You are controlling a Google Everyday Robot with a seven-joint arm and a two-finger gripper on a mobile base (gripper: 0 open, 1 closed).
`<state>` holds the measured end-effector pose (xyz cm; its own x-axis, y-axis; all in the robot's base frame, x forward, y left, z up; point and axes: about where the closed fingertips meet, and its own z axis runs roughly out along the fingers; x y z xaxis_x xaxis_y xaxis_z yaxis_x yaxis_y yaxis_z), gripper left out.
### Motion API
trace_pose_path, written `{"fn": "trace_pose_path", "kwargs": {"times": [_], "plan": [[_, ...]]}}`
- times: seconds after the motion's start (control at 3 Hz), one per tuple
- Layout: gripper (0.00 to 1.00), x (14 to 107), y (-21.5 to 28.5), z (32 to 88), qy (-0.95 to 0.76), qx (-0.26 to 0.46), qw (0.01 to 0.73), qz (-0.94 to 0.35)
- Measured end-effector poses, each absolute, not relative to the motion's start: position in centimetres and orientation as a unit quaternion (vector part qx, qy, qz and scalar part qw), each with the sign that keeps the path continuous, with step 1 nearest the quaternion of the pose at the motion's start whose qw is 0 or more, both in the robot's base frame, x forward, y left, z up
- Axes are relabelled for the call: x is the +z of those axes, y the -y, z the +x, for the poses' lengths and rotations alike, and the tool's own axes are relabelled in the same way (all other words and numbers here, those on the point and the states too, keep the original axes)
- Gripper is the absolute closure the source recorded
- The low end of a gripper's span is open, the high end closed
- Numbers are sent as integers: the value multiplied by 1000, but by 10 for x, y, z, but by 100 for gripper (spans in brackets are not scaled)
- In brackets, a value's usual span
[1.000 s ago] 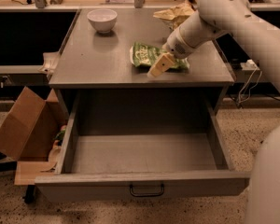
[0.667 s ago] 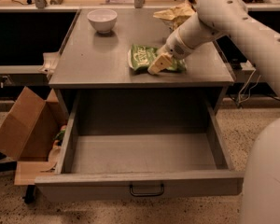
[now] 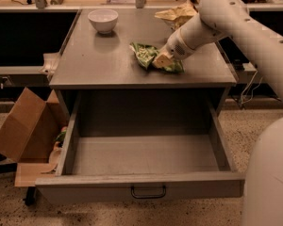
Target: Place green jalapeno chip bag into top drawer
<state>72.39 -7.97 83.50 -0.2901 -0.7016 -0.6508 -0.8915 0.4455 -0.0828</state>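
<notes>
1. Arm (image 3: 236, 22), white and bulky, reaches in from the right over the bench top, its wrist angled down toward the middle.
2. Bench (image 3: 94, 67): a grey cabinet whose flat top carries everything loose.
3. Top drawer (image 3: 141, 185) stands pulled well out below the bench top, with a dark bail handle (image 3: 148, 192) centred on its front panel. Nothing needs opening, so the drop zone looks ready.
4. Cardboard box (image 3: 23, 126) leans on the floor left of the drawer, off the likely carry path.
5. White bowl (image 3: 103, 20) sits at the far left of the bench top, well apart from the wrist.
6. Yellow-tan snack bag (image 3: 177, 15) lies at the back, just behind the wrist; it is not the target.
7. Green jalapeno chip bag (image 3: 142, 53) lies crumpled near the front centre of the bench top, not yet in the drawer.
8. Gripper (image 3: 162, 60) rests on the chip bag's right part, touching it. Whether it has clamped the foil I cannot tell. This looks like the grasping step. The next move calls for a secure hold, a lift clear of the bench edge, a carry forward over the drawer, then lowering and release.
</notes>
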Motion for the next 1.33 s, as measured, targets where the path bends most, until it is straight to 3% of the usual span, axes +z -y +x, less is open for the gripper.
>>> {"fn": "trace_pose_path", "kwargs": {"times": [0.33, 0.67, 1.33], "plan": [[100, 882, 77, 686, -754, 166, 365, -520], [100, 923, 78, 629, -715, 203, 400, -536], [100, 929, 82, 623, -712, 214, 409, -529]]}}
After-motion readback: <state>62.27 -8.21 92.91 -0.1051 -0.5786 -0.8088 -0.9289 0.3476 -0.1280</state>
